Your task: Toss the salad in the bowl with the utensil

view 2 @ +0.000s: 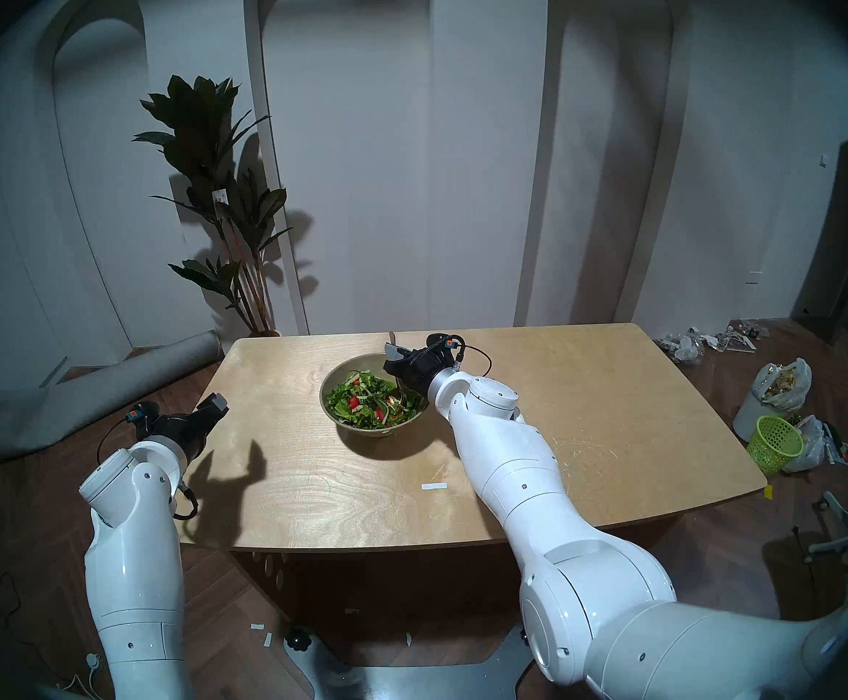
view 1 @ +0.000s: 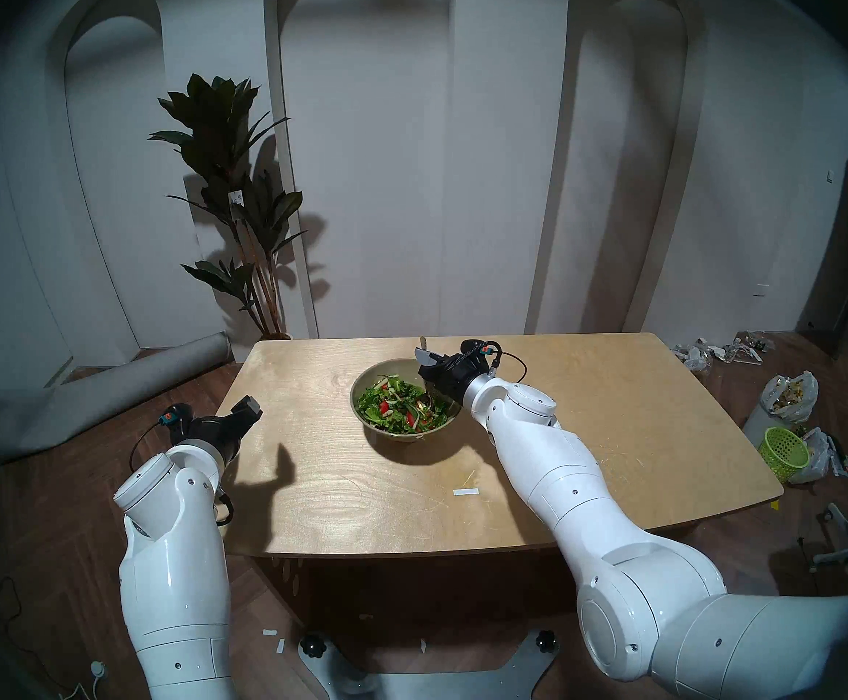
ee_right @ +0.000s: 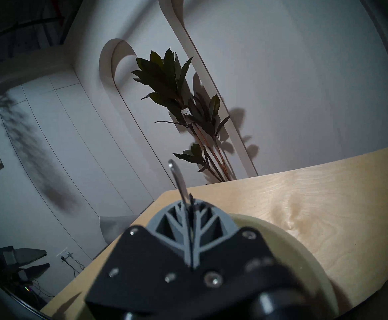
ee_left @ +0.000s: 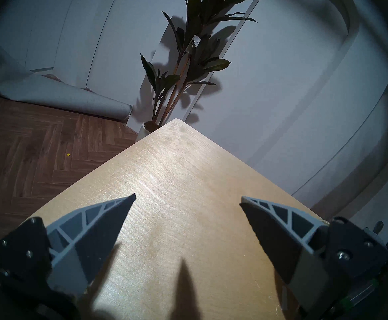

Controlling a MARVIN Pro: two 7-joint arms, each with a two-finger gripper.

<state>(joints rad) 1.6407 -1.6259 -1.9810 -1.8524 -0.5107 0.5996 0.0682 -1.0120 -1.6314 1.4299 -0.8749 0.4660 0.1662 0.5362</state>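
Note:
The olive-beige bowl [view 1: 386,366] stands in the middle of the wooden table [view 1: 613,431], filled with the salad [view 1: 395,407] of green leaves and red tomato bits. Over the bowl's right rim my right gripper [view 1: 424,356] is shut on the utensil [view 1: 422,341], a silver spoon. Its handle end pokes up past the fingers, and its lower part dips into the salad at the right side. In the right wrist view the handle [ee_right: 176,176] sticks out between the pressed fingers, with the bowl rim [ee_right: 292,238] below. My left gripper [view 1: 249,407] hovers open at the table's left edge, empty [ee_left: 187,199].
A small white strip [view 1: 464,492] lies on the table near the front. Behind the far left corner stands a potted plant [view 1: 240,204], with a rolled grey mat [view 1: 109,381] on the floor. On the floor to the right are a lime-green basket [view 1: 782,446] and rubbish bags [view 1: 790,391].

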